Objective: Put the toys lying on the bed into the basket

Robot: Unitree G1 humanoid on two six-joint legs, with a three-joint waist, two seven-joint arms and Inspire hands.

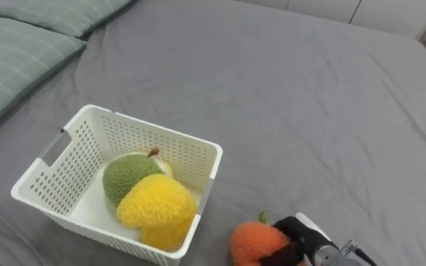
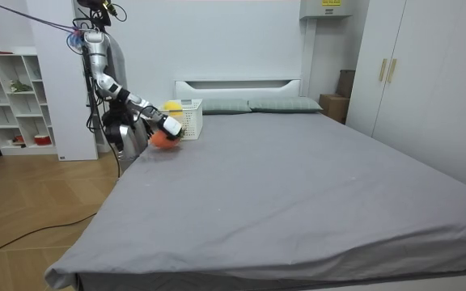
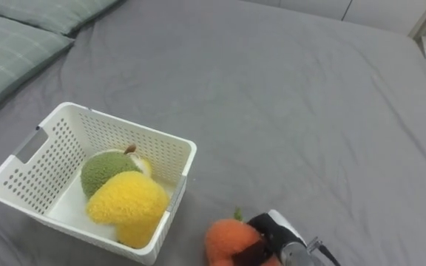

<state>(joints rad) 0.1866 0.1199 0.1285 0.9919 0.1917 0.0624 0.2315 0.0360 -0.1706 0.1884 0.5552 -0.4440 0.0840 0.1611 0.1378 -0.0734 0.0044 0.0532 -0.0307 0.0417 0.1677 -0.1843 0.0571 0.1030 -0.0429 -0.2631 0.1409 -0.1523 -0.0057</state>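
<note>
A round orange plush toy [image 1: 256, 244] with a small green stalk sits low over the grey bed, just right of the white slatted basket [image 1: 151, 126]. My right hand [image 1: 302, 235] comes in from the lower right, its dark fingers curled round the toy's right side. Inside the basket lie a green plush toy [image 1: 127, 176] with a brown stem and a yellow plush toy [image 1: 158, 207] leaning on its near right wall. In the room view I stand at the bedside near the head end, my arm stretched out with the orange toy [image 2: 162, 139] beside the basket [image 2: 191, 114].
Pale green checked pillows [image 1: 21, 52] lie at the far left by the headboard. The grey bedspread [image 1: 309, 111] stretches wide and flat to the right and beyond the basket. A white shelf unit [image 2: 10, 97] and wardrobe [image 2: 427, 73] stand off the bed.
</note>
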